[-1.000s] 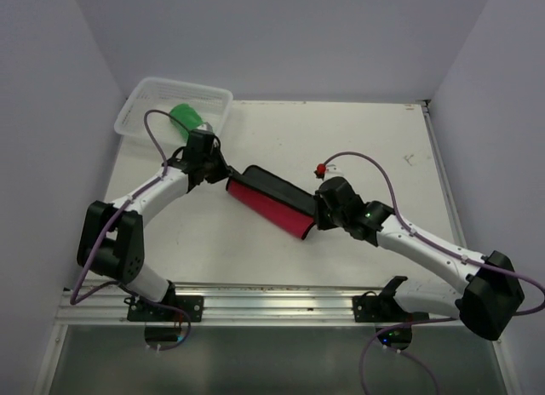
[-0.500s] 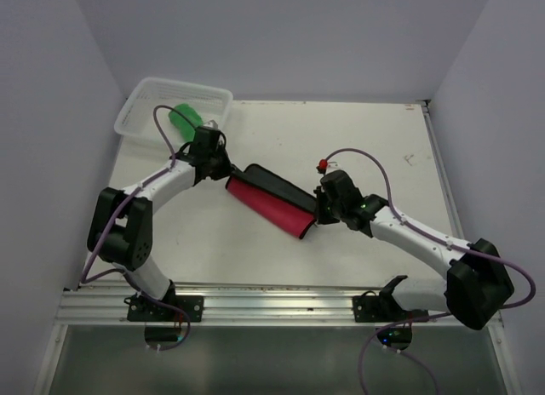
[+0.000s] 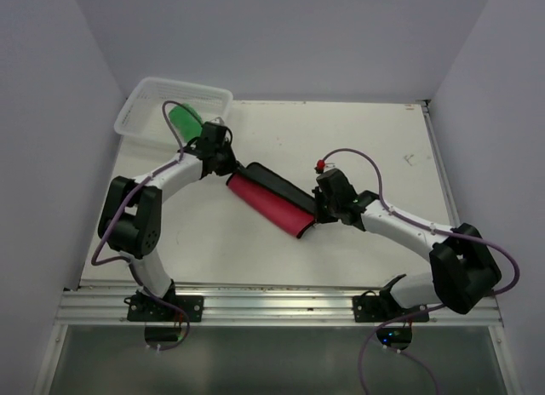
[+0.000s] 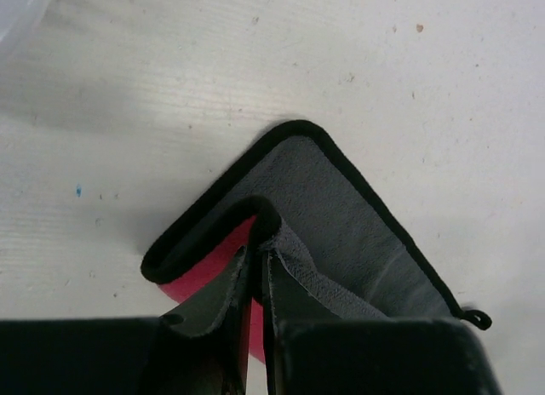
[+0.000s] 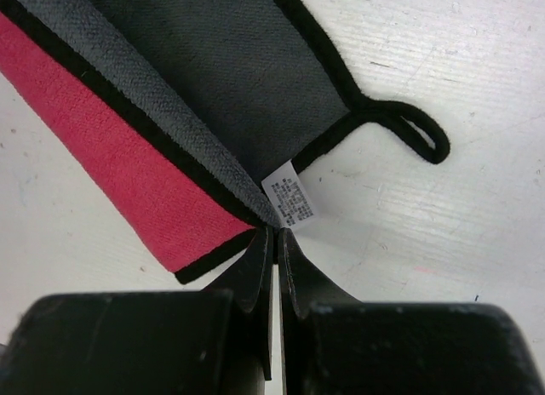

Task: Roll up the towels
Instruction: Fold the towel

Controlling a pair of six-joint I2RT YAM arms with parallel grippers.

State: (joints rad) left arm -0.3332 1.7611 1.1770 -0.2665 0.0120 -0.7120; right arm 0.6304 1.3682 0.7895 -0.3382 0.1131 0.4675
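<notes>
Tabletop [image 3: 366, 135], red towel [image 3: 271, 204] between both jaws

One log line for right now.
left pincer: shut on red towel end | right pincer: shut on opposite end | green towel: in basket

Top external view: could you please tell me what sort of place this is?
Probably a robotics lab cell: walls around a white table, left arm and right arm bolted to a rail, holding a red towel.
</notes>
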